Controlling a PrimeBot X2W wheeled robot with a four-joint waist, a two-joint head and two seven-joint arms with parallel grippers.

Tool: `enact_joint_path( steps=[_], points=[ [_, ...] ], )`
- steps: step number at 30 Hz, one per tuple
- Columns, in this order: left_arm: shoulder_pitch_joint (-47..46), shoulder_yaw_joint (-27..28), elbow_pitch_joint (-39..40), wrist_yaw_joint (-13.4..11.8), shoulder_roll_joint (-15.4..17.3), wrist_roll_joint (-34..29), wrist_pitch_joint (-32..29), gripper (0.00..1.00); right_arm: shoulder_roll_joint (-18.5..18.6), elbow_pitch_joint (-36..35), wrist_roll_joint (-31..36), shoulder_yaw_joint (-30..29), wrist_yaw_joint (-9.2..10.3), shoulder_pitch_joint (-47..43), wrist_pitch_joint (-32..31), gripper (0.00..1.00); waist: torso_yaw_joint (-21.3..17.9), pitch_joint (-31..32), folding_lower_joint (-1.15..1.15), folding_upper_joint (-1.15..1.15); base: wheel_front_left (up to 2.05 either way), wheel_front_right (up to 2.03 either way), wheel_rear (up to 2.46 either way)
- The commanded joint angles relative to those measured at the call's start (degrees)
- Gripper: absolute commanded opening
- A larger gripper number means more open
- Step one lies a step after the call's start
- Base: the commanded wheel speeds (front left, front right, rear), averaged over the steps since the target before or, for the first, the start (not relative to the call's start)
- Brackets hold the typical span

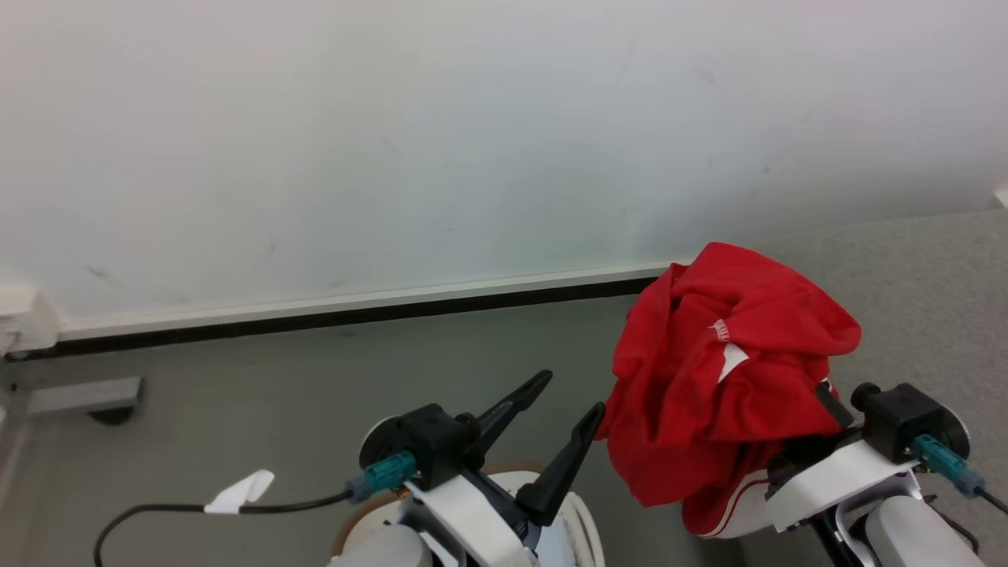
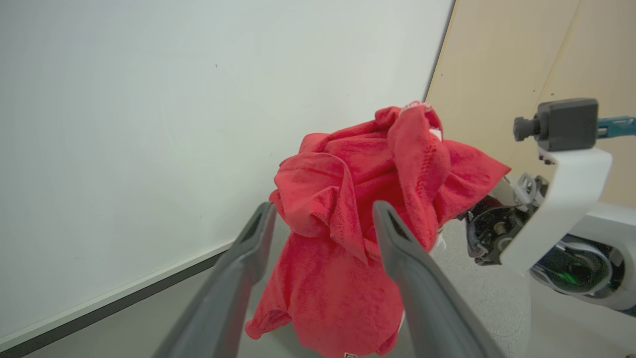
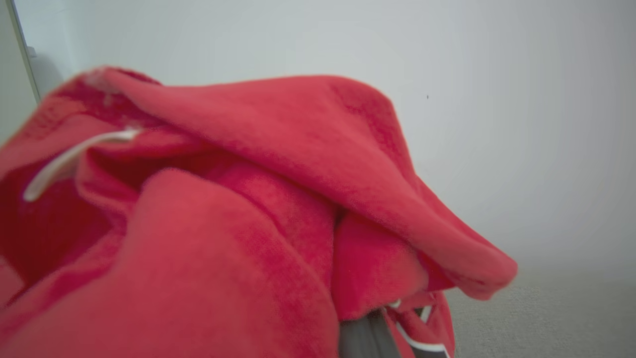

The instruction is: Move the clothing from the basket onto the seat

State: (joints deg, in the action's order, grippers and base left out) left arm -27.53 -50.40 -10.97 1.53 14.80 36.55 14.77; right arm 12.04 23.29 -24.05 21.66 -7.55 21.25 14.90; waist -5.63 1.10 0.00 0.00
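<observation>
The red clothing point(image 1: 724, 370) hangs bunched in the air over my right gripper, its white neck label point(image 1: 731, 358) facing up and its white striped trim at the lower edge. The fingers are buried in the cloth; one dark finger point(image 3: 365, 338) peeks out beneath it, so the gripper is shut on the clothing. The bundle hangs at the left edge of the light grey seat point(image 1: 921, 299). My left gripper point(image 1: 571, 394) stands open and empty just left of the clothing point(image 2: 348, 209). A sliver of the cream-white basket point(image 1: 584, 526) shows under my left arm.
A white wall with a white-and-black baseboard point(image 1: 354, 311) runs across the back, above grey floor. A grey block point(image 1: 79, 394) sits at the far left. A black cable with a white tag point(image 1: 236, 492) trails from my left wrist. A beige panel point(image 2: 521, 59) stands behind the seat.
</observation>
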Motion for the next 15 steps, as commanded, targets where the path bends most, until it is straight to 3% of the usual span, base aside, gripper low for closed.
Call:
enact_joint_path(
  steps=[1, 8, 15],
  points=[
    [0.69, 0.28, 0.15, -0.08, 0.15, -0.89, 0.32, 1.0, 0.61, -0.88, 0.66, -0.88, 0.12, -0.48, -0.04, 0.0, -4.78, -1.36, 0.0, 0.0, 0.0, 0.0, 0.0],
    [1.42, 1.9, 0.32, -0.08, 0.77, -3.09, 0.39, 1.0, 1.31, -5.58, 2.43, -4.73, 0.12, -1.97, -1.71, 0.0, -12.77, -2.94, 0.0, 0.0, 0.0, 0.0, 0.0],
    [2.31, 3.54, 0.18, 0.73, 0.3, -5.08, 0.38, 1.0, 0.4, -9.06, 3.66, -6.84, 0.12, -3.76, -3.07, 0.0, -17.68, -4.27, 0.0, 0.0, 0.0, 0.0, 0.0]
  ],
)
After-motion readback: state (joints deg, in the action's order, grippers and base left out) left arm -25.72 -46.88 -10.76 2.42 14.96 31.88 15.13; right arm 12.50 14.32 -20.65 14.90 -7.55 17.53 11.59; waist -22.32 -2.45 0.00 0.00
